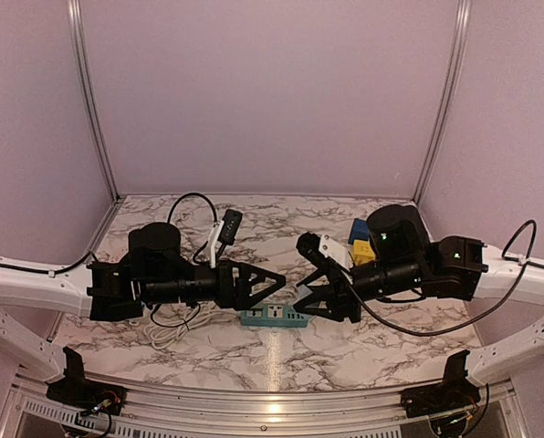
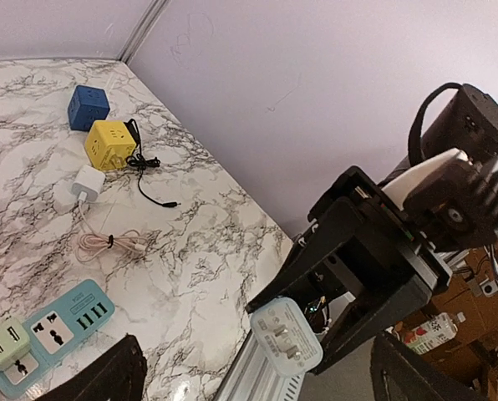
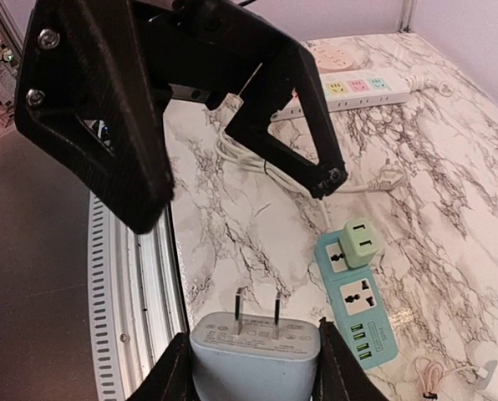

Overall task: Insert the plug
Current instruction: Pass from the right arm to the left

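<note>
**Plug** (image 3: 253, 351): pale blue-grey block with two flat prongs. It sits between the fingers of the right gripper (image 3: 253, 374), which is clamped on its sides. The prongs point away from the wrist. The bottom edge of the right wrist view cuts off its lower body. In the top view it is almost wholly hidden under the gripper.

**Position:** held in the air above the marble table, apart from the teal power strip (image 3: 362, 313), which lies flat on the table (image 3: 449, 217) below and to one side.

**Teal power strip:** a green adapter (image 3: 359, 242) is seated in one end. In the top view both arms overlap the strip's ends.

**Left gripper** (image 1: 270, 285): spread wide and holding nothing. It faces the plug and looms across the right wrist view.

**Surroundings:**
- white power strip (image 3: 366, 88)
- yellow cube socket (image 2: 109, 144)
- blue cube socket (image 2: 88, 106)
- white charger (image 2: 86, 182)
- coiled pink cable (image 2: 107, 245)
</note>
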